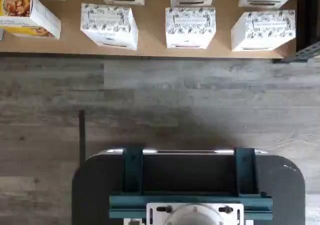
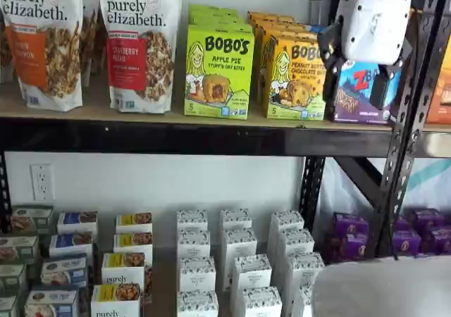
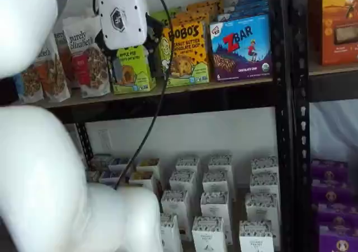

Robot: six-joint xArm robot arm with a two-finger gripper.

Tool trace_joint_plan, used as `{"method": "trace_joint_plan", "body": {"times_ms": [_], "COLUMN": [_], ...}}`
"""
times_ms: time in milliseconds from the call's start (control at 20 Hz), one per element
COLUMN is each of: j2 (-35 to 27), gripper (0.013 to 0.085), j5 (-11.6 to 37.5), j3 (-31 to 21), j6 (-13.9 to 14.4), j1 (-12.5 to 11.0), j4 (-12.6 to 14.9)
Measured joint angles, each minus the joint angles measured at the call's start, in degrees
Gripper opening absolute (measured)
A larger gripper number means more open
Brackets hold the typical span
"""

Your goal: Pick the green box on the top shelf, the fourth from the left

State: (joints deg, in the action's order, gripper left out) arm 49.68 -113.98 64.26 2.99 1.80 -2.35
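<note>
The wrist view looks straight down on grey wood-look flooring and the edge of a tan board (image 1: 150, 40) carrying small white boxes (image 1: 190, 27) in rows, with a yellow carton (image 1: 27, 15) at one end; a dark mount with teal brackets (image 1: 190, 185) and a white round plate fills the near edge; neither the green box nor the fingers show here.

In a shelf view the green box (image 2: 218, 74) stands upright at the front of the top shelf (image 2: 176, 137), with more green cartons lined up behind it; a purely elizabeth bag (image 2: 139, 46) stands just beside it on one side and the yellow-orange Bobo's box (image 2: 294, 77) just beside it on the other; the blue-purple ZBar box (image 2: 356, 91) is partly covered by the gripper (image 2: 359, 56), whose white body hangs in front of that end of the shelf, its two black fingers set well apart with nothing between them; below, white boxes stand in rows and purple boxes (image 2: 349, 225) sit beyond the upright.

In a shelf view from the other side the gripper (image 3: 134, 47) overlaps the green box (image 3: 134, 70), hiding its upper part; the ZBar box (image 3: 240, 47) shows whole here; the white arm (image 3: 50, 173) fills the near corner; the fingers are wide and not closed on any box.
</note>
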Motion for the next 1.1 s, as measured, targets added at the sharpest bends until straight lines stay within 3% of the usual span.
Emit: {"method": "trace_joint_plan", "body": {"times_ms": [100,200,500,1100], "j2": [1.58,1.88,2.38,1.24], "gripper": [0.0850,0.0850,0.0850,0.0850], "j5": [2.16,2.56,3.51,8.43], "j3": [-1.48,-1.67,-2.00,-1.60], "j6": [-3.03,-3.61,-3.06,1.17], "j1": [-5.39,-6.03,-5.01,0.35], "j4": [-5.71,-6.56,-5.78,-3.79]}}
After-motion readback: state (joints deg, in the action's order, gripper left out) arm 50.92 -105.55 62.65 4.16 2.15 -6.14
